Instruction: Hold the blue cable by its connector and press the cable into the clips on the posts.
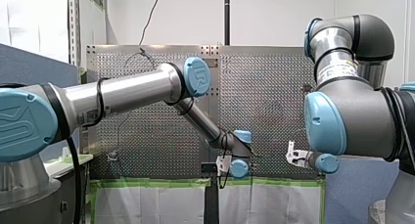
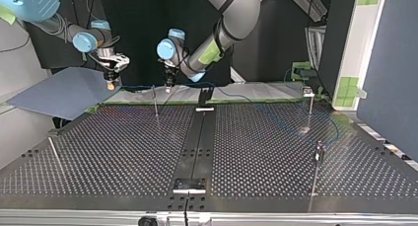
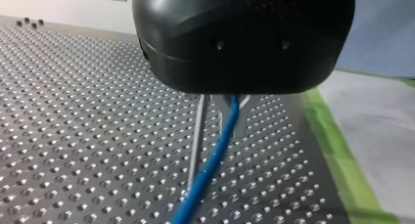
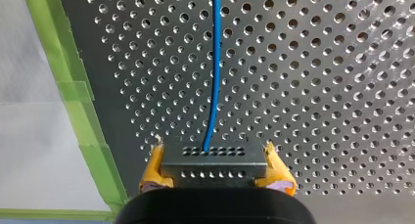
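In the right wrist view my right gripper (image 4: 214, 158) is shut on the dark connector (image 4: 214, 168), which sits between its yellow pads (image 4: 155, 168). The blue cable (image 4: 213, 67) leaves the connector and runs ahead over the perforated table. My left gripper (image 3: 230, 104), black, is shut on the blue cable (image 3: 210, 170), right beside a thin metal post (image 3: 195, 136). Seen from the top view, my right gripper (image 2: 112, 78) hangs at the table's far left edge. My left gripper (image 2: 170, 83) is just right of it, by a post (image 2: 156, 105). The cable (image 2: 143, 86) spans between them.
More thin posts stand at the top view's right (image 2: 310, 110), (image 2: 317, 167) and front left (image 2: 55, 154). A black bracket (image 2: 205, 96) and a centre rail (image 2: 197, 137) cross the table. Green tape (image 3: 337, 155) lines the table's edge, with a blue-grey sheet (image 2: 64, 95) beyond.
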`<control>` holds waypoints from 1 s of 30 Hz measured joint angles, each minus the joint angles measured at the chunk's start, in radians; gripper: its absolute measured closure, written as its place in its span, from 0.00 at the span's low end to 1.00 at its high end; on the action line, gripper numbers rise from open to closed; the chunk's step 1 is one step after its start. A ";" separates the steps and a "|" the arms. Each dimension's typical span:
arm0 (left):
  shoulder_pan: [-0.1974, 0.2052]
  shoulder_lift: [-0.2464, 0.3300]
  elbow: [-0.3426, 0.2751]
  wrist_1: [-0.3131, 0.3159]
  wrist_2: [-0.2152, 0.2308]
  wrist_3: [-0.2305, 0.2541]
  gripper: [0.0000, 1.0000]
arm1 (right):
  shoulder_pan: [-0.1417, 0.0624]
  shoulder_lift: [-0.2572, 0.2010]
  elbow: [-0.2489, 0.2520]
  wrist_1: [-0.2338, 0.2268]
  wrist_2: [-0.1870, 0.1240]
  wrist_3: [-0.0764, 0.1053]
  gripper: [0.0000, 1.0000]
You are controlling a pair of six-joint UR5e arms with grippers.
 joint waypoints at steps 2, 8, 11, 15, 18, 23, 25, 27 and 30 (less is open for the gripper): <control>0.008 0.000 0.009 -0.003 0.013 0.000 1.00 | 0.000 0.000 -0.001 -0.002 -0.001 0.001 1.00; 0.031 -0.004 0.015 -0.010 0.048 0.001 1.00 | 0.001 0.002 -0.004 -0.009 -0.001 0.004 1.00; 0.041 -0.004 0.007 -0.012 0.059 0.002 1.00 | 0.001 0.003 -0.005 -0.011 -0.001 0.004 1.00; 0.047 -0.005 -0.004 -0.009 0.066 0.001 1.00 | 0.004 0.004 -0.006 -0.019 -0.002 0.004 1.00; 0.050 -0.006 -0.008 -0.008 0.070 0.002 1.00 | 0.006 0.005 -0.007 -0.022 -0.003 0.004 1.00; 0.055 -0.005 -0.015 -0.007 0.077 0.002 1.00 | 0.007 0.012 -0.009 -0.025 0.003 0.004 1.00; 0.056 -0.006 -0.016 -0.007 0.078 0.002 1.00 | 0.008 0.021 -0.015 -0.024 0.005 0.004 1.00; 0.056 -0.006 -0.016 -0.007 0.079 0.002 1.00 | 0.009 0.033 -0.026 -0.020 0.004 0.004 1.00; 0.056 -0.005 -0.015 -0.007 0.079 0.001 1.00 | 0.010 0.059 -0.051 -0.003 0.005 -0.004 1.00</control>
